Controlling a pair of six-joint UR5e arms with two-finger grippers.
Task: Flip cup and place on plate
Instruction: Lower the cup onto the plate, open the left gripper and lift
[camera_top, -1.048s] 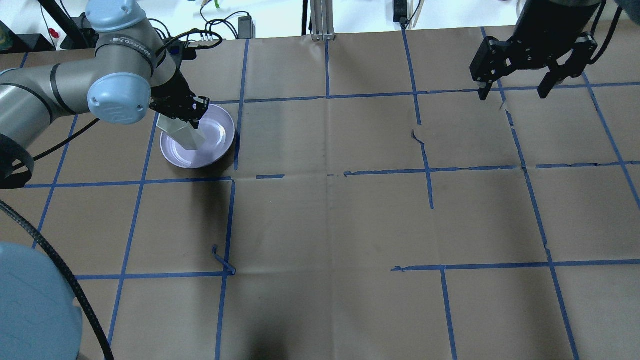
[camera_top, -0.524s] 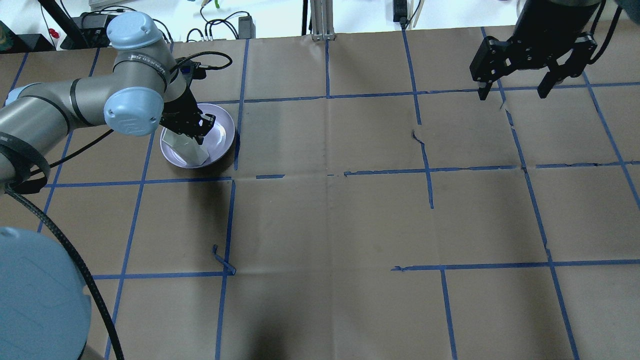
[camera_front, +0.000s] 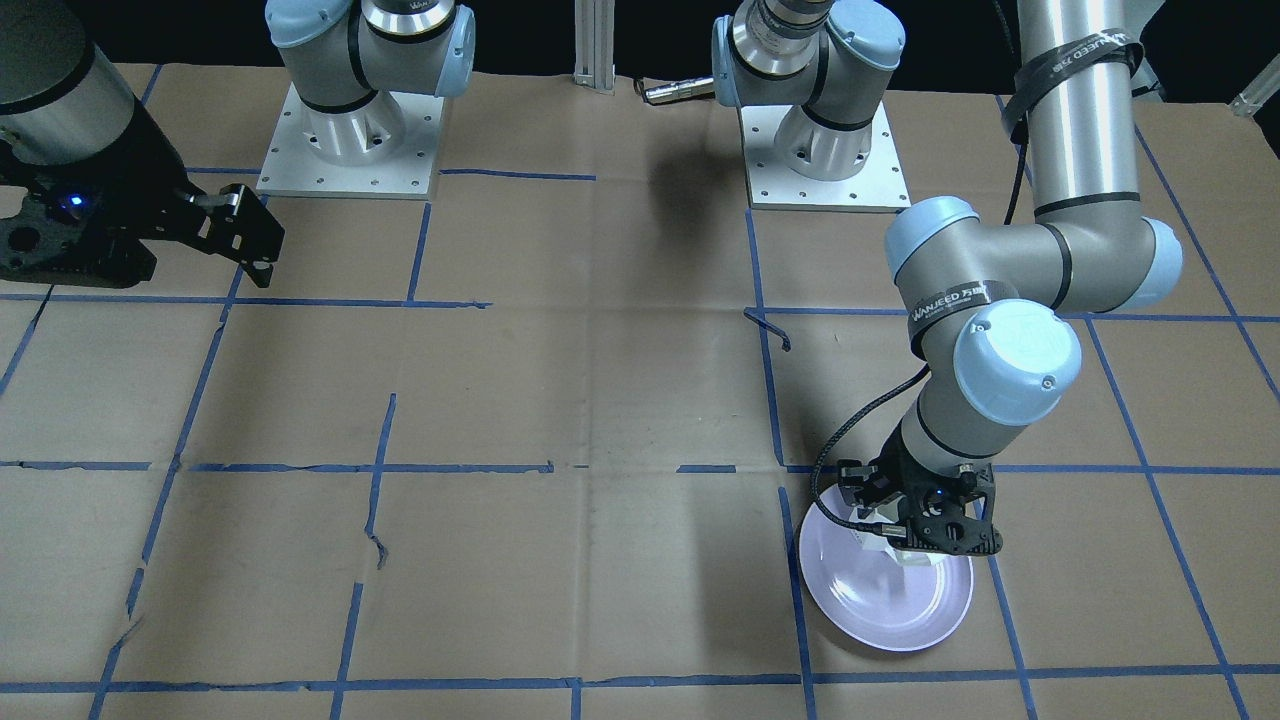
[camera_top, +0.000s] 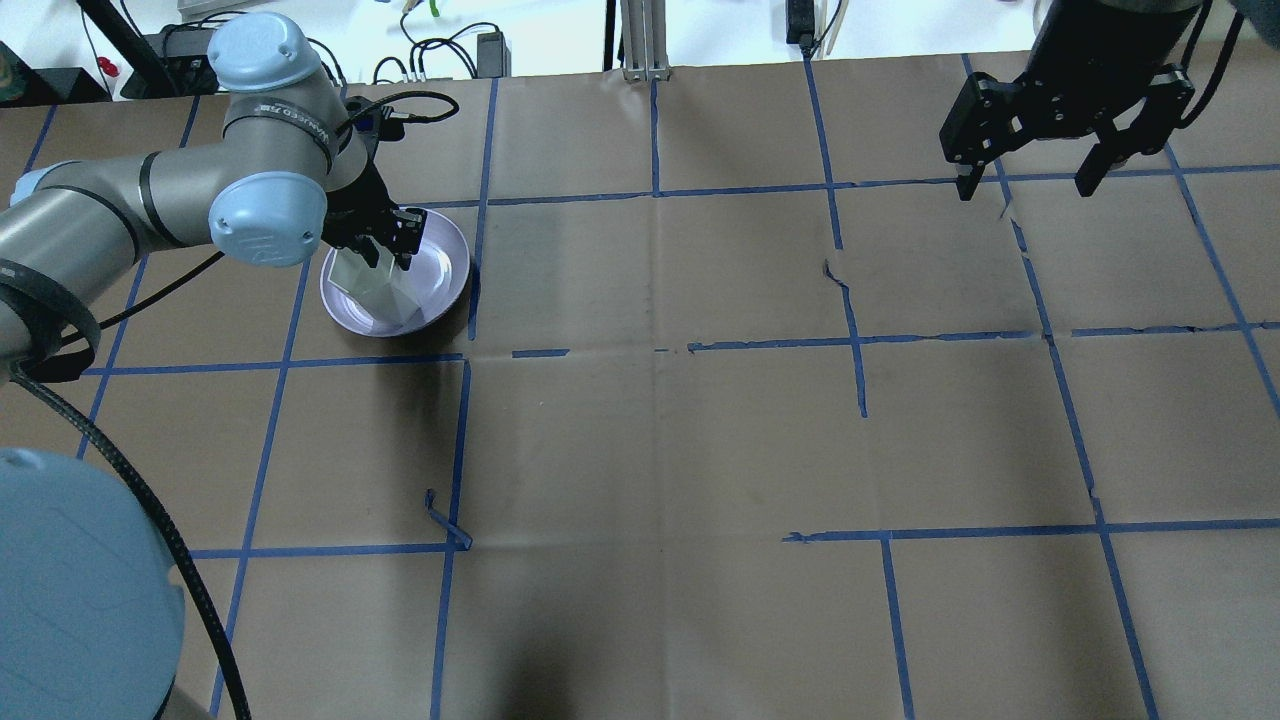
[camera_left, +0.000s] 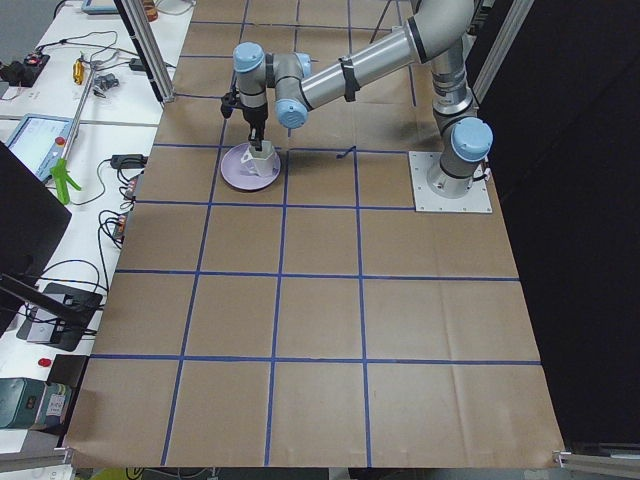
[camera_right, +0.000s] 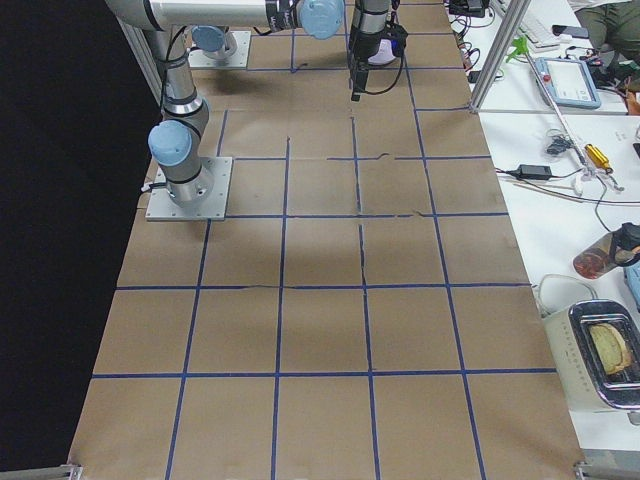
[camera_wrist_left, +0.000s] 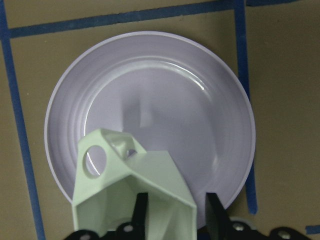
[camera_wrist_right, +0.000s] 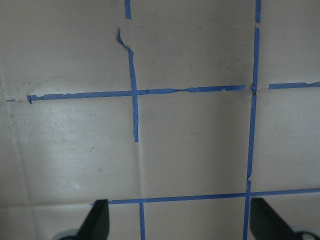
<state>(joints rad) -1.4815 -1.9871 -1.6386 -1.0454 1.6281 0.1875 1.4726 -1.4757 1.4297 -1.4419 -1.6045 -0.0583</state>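
Observation:
The pale lavender plate (camera_top: 440, 270) lies on the table at the far left; it also shows in the left wrist view (camera_wrist_left: 165, 100) and the front view (camera_front: 880, 610). The white faceted cup (camera_top: 378, 290) is over the plate's near-left part, its angular handle showing in the left wrist view (camera_wrist_left: 95, 160). My left gripper (camera_top: 385, 258) is opening on the cup from above, its fingers (camera_wrist_left: 141, 212) straddling the cup's side. I cannot tell whether the cup touches the plate. My right gripper (camera_top: 1025, 185) is open and empty, high at the far right.
Brown paper with a blue tape grid covers the table (camera_top: 660, 450). Loose tape curls stick up at one spot (camera_top: 445, 520). Cables and an aluminium post (camera_top: 640, 40) stand beyond the far edge. The two arm bases (camera_front: 345, 130) are bolted at the robot's side.
My left gripper has brought the cup down from a tilted hold over the plate to a more upright pose on its near-left part. The right arm has not moved.

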